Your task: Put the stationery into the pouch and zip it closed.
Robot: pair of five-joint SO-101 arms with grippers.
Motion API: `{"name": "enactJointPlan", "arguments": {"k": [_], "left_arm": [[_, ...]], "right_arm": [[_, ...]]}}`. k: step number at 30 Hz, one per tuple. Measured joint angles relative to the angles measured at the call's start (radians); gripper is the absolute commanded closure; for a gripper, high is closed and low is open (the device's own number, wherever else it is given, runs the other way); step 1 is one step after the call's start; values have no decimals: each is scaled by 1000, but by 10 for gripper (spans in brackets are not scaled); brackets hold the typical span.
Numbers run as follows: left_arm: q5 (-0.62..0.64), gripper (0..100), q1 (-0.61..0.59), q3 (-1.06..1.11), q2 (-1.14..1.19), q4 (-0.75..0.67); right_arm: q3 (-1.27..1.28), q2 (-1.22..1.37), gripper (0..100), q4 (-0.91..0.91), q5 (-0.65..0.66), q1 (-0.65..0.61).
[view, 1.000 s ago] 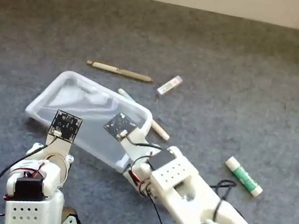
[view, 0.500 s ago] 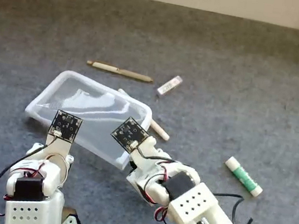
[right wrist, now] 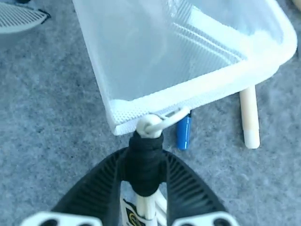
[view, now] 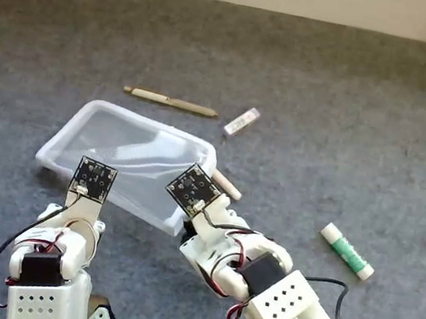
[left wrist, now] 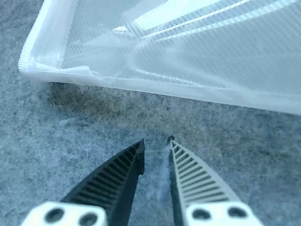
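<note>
Two grippers sit at the lower edge of the pouch (view: 129,155), left of centre: we judge the right gripper (right wrist: 145,151) is clamped on the pouch's zipper pull, the left gripper (left wrist: 155,141) slightly apart and empty.

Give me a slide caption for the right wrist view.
Right gripper clamps the zipper pull at the corner of the mesh pouch; a blue item and a cream stick lie alongside.

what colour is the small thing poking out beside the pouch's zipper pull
Blue. The small thing lies at the pouch edge; right wrist view shows it best.
</note>
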Motion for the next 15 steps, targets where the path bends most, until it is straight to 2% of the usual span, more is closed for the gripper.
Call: {"name": "enactJointPlan", "arguments": {"k": [6, 15], "left_arm": [[0, 902, 0, 0, 0, 0], [0, 902, 0, 0, 0, 0]], "right_arm": [[75, -95, 993, 0, 0, -2], [175, -376, 993, 2, 0, -2]]}}
